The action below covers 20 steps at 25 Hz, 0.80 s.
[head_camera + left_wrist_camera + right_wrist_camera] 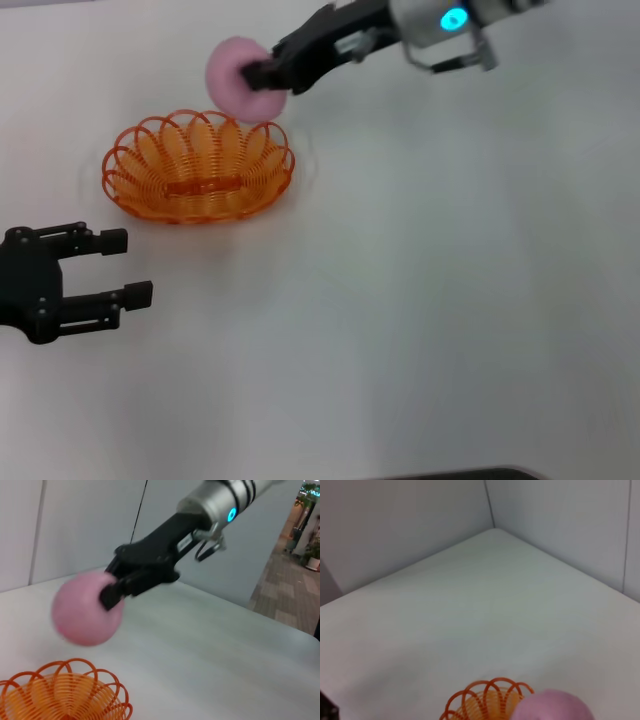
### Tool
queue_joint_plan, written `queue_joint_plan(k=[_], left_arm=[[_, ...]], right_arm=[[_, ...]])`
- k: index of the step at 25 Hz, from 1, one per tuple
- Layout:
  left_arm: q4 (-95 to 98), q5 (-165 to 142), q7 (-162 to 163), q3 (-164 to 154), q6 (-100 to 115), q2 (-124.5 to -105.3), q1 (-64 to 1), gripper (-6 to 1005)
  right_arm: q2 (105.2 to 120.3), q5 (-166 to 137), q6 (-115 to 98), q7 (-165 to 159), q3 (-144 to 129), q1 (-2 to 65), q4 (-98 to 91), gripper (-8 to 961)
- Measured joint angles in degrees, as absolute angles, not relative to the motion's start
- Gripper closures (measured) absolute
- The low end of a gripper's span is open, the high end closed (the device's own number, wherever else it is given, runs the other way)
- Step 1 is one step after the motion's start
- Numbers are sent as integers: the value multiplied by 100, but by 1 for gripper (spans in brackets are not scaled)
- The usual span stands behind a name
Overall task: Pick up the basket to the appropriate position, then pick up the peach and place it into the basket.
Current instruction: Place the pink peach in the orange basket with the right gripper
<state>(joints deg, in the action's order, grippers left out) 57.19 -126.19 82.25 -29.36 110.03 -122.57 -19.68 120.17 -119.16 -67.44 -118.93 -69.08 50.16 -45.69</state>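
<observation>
my right gripper (262,75) clamps the peach (235,72) | basket (198,166) just below my fingertips | left gripper (120,268) spread wide, nearer side of basket, above bare table (450,300)

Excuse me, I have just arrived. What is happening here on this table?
The right gripper holds the peach in the air, beside the far rim of the basket and not yet over its middle. The basket stands on the white table with nothing in it. The left gripper is open and holds nothing, near the robot, on the near side of the basket.
</observation>
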Motion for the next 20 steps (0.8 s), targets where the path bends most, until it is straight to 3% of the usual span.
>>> queue_joint_plan(k=[9, 20], left_arm=[[5702, -12622, 8227, -2944, 10944, -12261, -1994, 268], [5688, -12621, 8227, -2944, 10865, -12283, -2034, 269]], right_arm=[[12065, -10588, -5106, -11157, -8421, 5096, -3438, 859], [12079, -10276, -5026, -10954, -8623, 5172, -3138, 856]])
